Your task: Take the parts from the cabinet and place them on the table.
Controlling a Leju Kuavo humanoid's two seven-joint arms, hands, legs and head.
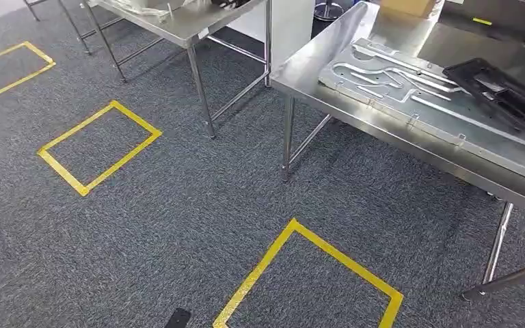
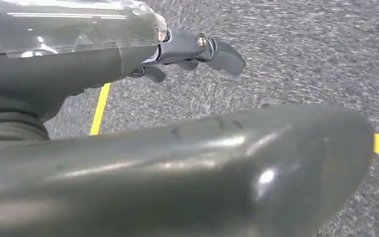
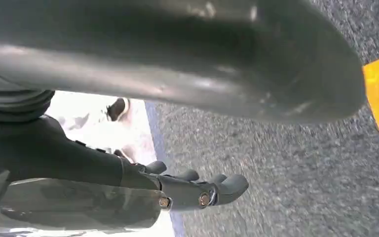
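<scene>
- Two parts lie on the stainless-steel worktop (image 1: 328,82) at the right of the head view: a flat silver metal plate with pressed, raised channels (image 1: 410,96) and a black moulded plastic frame (image 1: 506,92) resting partly on the plate's far end.
- Both hands hang beside the body over the grey carpet floor (image 1: 178,219). The left hand (image 2: 177,49) and the right hand (image 3: 187,190) each hold nothing; the fingers (image 2: 224,57) are lightly bent and apart.
- Silver plate, judged: rigid, fairly heavy for its thickness, smooth and slippery, with thin edges. Grip at opposite long edges, both hands, thumbs on top; avoid a one-handed hold, which would let it tip.
- Black frame, judged: light, stiff, open ribs. Hook the fingers through an opening or clamp a side rail.
- Yellow tape squares (image 1: 99,147) mark standing positions on the carpet.
- No cabinet is visible, so whether further parts remain cannot be determined.
</scene>
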